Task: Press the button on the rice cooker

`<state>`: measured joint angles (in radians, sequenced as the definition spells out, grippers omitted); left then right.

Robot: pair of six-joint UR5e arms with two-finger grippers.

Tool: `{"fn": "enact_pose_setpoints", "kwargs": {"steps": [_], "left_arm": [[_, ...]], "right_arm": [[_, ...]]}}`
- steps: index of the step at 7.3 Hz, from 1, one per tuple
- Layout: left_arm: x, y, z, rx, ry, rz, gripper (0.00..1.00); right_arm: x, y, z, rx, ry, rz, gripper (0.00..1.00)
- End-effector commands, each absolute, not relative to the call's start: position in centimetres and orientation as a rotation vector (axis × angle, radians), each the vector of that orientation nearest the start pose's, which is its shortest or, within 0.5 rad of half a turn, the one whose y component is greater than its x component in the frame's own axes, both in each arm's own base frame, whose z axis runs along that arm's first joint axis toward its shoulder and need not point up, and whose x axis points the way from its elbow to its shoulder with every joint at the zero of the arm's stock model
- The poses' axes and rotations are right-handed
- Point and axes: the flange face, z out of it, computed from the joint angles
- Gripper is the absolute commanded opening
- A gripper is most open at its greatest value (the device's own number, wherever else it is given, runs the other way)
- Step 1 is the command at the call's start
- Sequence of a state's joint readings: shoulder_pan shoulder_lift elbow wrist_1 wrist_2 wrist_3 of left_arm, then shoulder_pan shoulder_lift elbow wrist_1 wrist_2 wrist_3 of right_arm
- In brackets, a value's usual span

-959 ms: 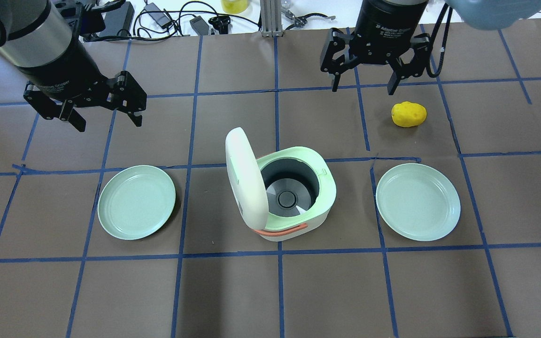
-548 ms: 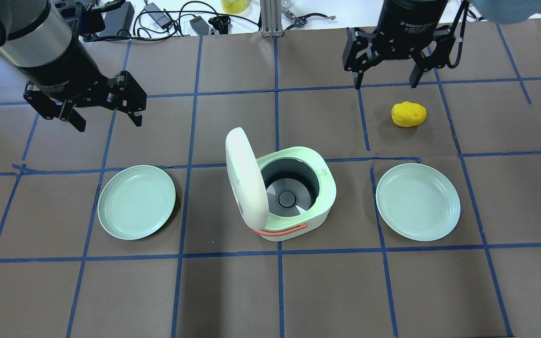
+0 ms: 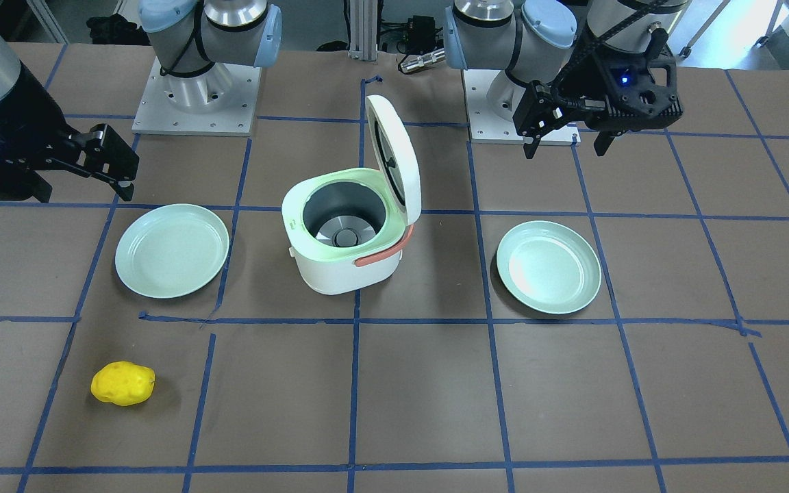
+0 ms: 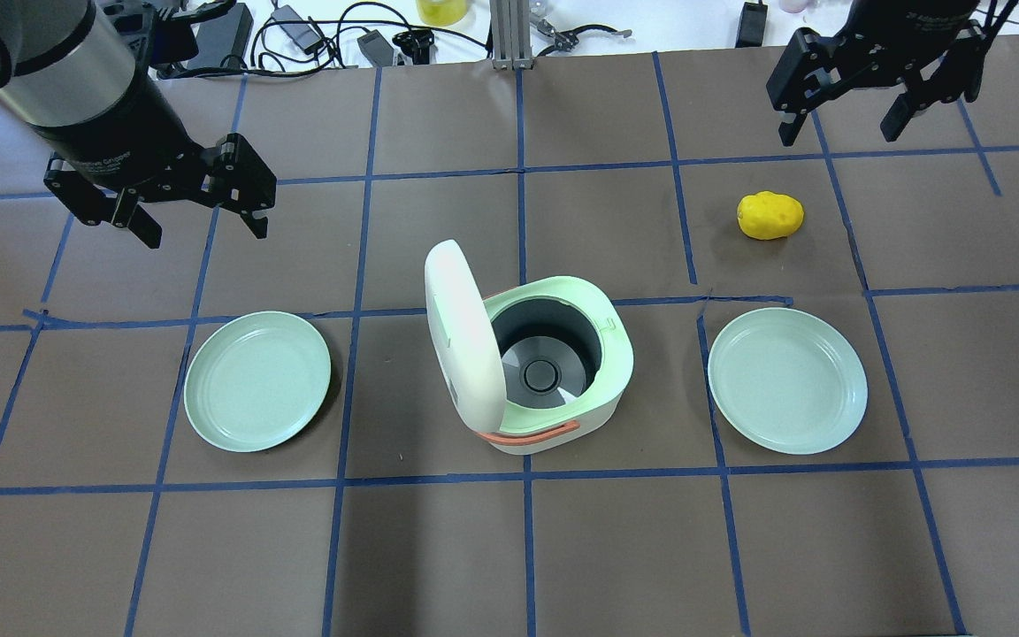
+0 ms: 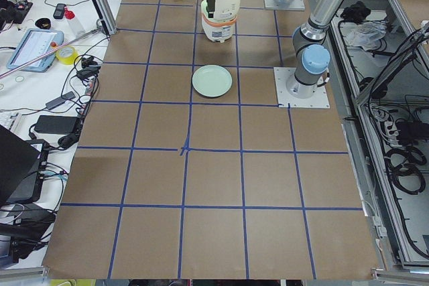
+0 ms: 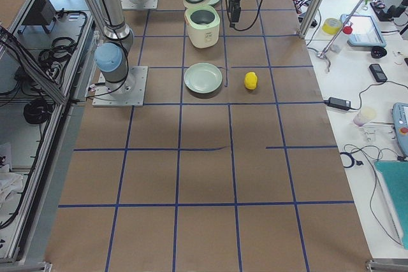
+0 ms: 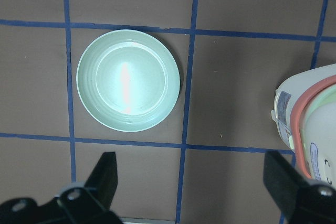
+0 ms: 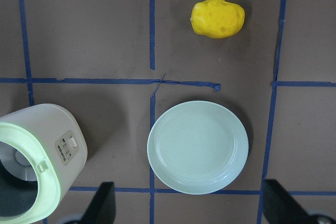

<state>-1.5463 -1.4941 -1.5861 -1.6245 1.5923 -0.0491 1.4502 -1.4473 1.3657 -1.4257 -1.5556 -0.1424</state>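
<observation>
The rice cooker (image 4: pixel 620 349) is being shown standing mid-table (image 4: pixel 509 548), with its lid (image 4: pixel 465 354) being held upright at the cooker's left edge and the grey inner pot being left uncovered. The button (image 4: pixel 442 329) is being carried on the body's outer face, turned away from the pot toward the cooker's right, and is showing only faintly. The left gripper (image 4: pixel 206 232) is being held in the air well to the cooker's left, its jaws spread wide with nothing between them. The right gripper (image 4: pixel 837 137) is being held well off to the cooker's right, likewise spread and empty. A left plate (image 4: pixel 257 380) and a right plate (image 4: pixel 788 380) are being shown flanking the cooker. A yellow lump (image 4: pixel 770 215) is lying beyond the right plate, apart from the cooker.
</observation>
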Motion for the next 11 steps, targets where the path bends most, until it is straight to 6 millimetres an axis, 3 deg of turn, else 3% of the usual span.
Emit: {"fn": "enact_pose_setpoints", "kwargs": {"steps": [1,7,9,11], "left_arm": [[-12.0,-46.2,51.1,-0.115,3.118,-0.012,1.00],[-12.0,-46.2,51.1,-0.115,3.118,-0.012,1.00],[-12.0,-46.2,51.1,-0.115,3.118,-0.012,1.00],[-12.0,-46.3,51.1,-0.115,3.118,-0.010,1.00]], "right_arm": [[7.0,-54.7,51.0,-0.019,3.119,0.092,1.00],[7.8,-54.1,51.2,0.023,3.101,0.080,1.00],[10.7,-53.6,51.0,0.018,3.119,0.089,1.00],[10.7,-53.6,51.0,0.017,3.122,0.092,1.00]]}}
